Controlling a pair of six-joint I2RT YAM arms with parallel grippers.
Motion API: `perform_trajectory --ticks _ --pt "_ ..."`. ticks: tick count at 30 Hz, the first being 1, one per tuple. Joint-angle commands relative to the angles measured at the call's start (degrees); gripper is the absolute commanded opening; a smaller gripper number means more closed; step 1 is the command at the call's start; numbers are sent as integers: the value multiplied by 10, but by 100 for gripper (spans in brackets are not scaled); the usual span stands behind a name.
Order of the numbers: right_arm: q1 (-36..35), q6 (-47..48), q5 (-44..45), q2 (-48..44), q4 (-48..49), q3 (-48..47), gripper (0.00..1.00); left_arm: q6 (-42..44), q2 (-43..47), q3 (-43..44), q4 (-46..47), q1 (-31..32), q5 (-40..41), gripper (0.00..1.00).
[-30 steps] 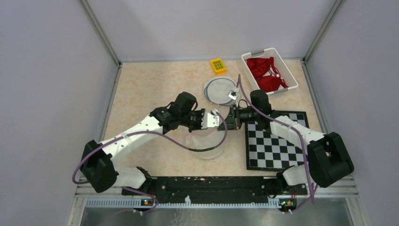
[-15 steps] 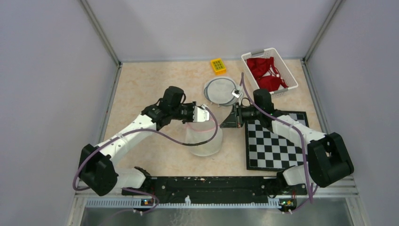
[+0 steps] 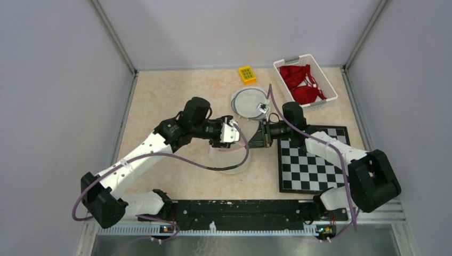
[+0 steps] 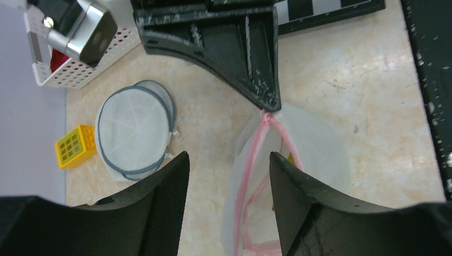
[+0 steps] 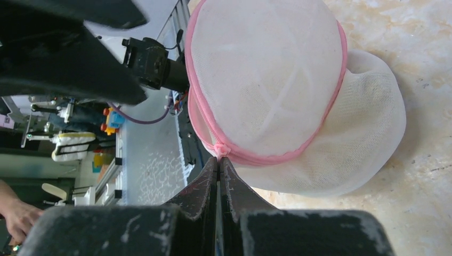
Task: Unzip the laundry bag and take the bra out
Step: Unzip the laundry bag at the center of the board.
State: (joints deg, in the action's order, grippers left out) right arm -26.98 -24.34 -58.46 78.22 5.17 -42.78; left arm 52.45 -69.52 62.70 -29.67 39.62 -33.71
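Note:
The laundry bag (image 3: 233,160) is white mesh with a pink zipper (image 4: 256,154) and lies mid-table. It hangs from its pink end tab (image 5: 221,151), on which my right gripper (image 5: 219,160) is shut. In the left wrist view that gripper's black fingers (image 4: 250,64) pinch the tab at the top of the gaping zipper. My left gripper (image 4: 228,156) stands open just above the bag's opening and holds nothing; the top view shows it (image 3: 233,133) left of the right gripper (image 3: 256,140). The bra is hidden; only a small yellow patch (image 4: 290,158) shows inside the opening.
A second mesh bag with grey trim (image 3: 249,102) lies behind the grippers. A yellow block (image 3: 247,74) sits further back. A white basket (image 3: 331,92) holding red bras (image 3: 301,82) stands at the back right. A chessboard mat (image 3: 312,160) lies under the right arm.
My left gripper rose beside the right gripper, then opened and let go. The right gripper has kept its grip on the tab.

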Motion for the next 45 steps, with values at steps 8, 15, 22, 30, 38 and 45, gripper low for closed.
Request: perform_trajectory --ticks 8,15,22,30,38,45 --pt "-11 -3 -7 -13 24 -5 0 -150 -54 34 -13 74 22 57" --pt "-10 2 -4 -12 23 -5 0 -126 -56 2 -5 77 97 35" --pt "11 24 -3 -17 -3 -8 0 -99 -36 -30 20 76 190 0" --pt "50 62 -7 -34 -50 -8 0 -52 -9 -54 73 52 191 0" --pt "62 31 -5 -37 1 12 0 -13 9 -85 136 12 168 0" --pt "30 12 -5 -24 21 7 0 -10 -2 -33 74 11 94 27"
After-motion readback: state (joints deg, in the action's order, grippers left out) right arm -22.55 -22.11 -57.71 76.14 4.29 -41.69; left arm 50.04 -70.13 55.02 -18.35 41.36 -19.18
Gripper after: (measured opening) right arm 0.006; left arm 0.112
